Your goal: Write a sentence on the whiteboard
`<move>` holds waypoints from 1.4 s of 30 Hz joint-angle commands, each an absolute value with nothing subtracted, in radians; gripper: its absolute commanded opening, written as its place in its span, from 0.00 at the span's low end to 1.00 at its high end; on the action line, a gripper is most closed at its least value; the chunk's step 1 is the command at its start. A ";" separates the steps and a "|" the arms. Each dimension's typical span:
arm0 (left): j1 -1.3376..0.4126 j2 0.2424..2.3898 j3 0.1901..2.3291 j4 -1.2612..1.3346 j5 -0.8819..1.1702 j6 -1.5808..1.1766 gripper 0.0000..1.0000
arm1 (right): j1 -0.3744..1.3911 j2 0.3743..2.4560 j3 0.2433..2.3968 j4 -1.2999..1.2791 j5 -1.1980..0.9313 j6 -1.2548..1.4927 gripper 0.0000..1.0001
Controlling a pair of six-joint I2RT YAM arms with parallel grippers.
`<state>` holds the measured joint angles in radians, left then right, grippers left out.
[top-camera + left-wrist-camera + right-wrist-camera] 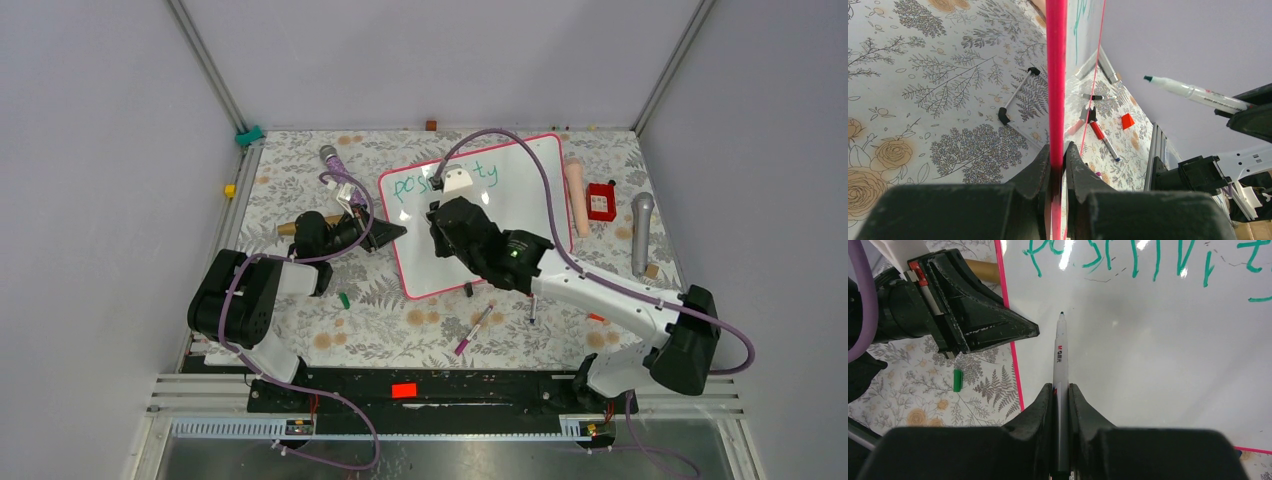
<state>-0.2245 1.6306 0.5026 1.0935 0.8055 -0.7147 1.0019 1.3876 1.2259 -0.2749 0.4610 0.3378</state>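
Glossy white whiteboard [520, 195] is held angled above floral cloth [300, 170], mid-table, green lettering [1128, 260] across top. Left gripper [1058, 157] clenched on board's pink left edge, likely steadying it. Right gripper [1061, 390] grasps marker [1060, 345], tip at blank area below lettering; contact unclear. Step: mid-sentence. Next move calls for placing tip where the next stroke goes, light even pressure.
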 commanded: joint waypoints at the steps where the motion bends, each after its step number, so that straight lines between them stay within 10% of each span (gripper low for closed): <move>1: -0.243 1.646 0.496 0.975 0.742 -0.599 0.00 | 1.030 1.433 1.306 -0.340 0.546 0.349 0.00; 42: -0.248 1.640 0.491 0.970 0.735 -0.591 0.00 | 1.035 1.568 1.338 -0.264 0.559 0.304 0.00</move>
<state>-0.2306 1.6302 0.5026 1.0912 0.7990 -0.7139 1.0279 1.5669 1.3010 -0.2996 0.5316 0.3096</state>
